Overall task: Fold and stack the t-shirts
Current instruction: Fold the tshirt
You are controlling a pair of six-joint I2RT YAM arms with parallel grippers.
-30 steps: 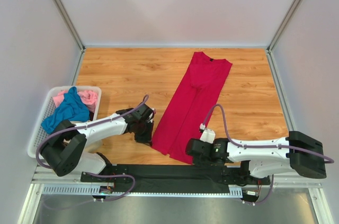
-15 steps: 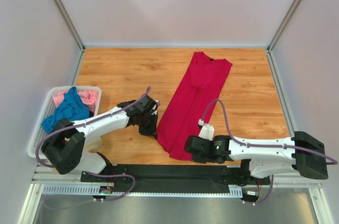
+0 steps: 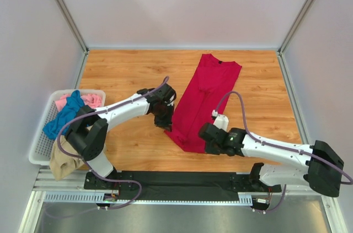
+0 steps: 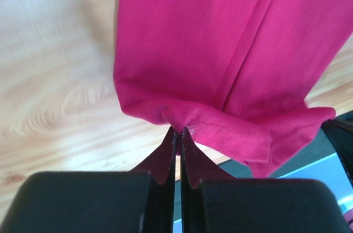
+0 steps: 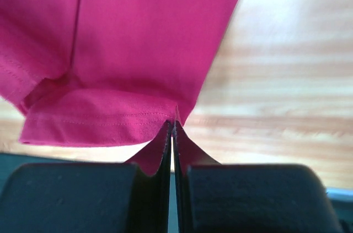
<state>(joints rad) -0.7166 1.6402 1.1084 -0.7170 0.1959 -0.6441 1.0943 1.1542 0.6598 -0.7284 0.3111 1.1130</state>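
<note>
Your left hand [image 3: 165,124] is pinching the near-left corner of the long crimson-red cloth t-shirt [image 3: 201,98], fingers pressed together on the stitched hem. Your right hand [image 3: 205,135] is pinching the near-right corner the same way, with red cloth showing between its closed fingers in the wrist view. The shirt is lying lengthwise on the wood-grain worktop [image 3: 121,79], narrowed into a strip. The collar is at the far end, and the hem end appears to be hanging just off the surface.

Why held so: a corner in each hand is giving you a level hem edge, likely the setup for carrying the bottom up toward the collar (a judgement, not something seen). The hem is sagging and curling a little between the two pinches.

Container: a white plastic lattice basket [image 3: 39,146] is sitting at the left edge, well apart from the red shirt. Inside, a teal-blue cloth tee [image 3: 69,114] is lying over a pink cloth tee [image 3: 92,101]. A tan cloth tee [image 3: 62,162] is hanging at the basket's near corner; you cannot tell whether it is inside or spilling over the rim. Those three are waiting unfolded, and no stack is showing yet.
</note>
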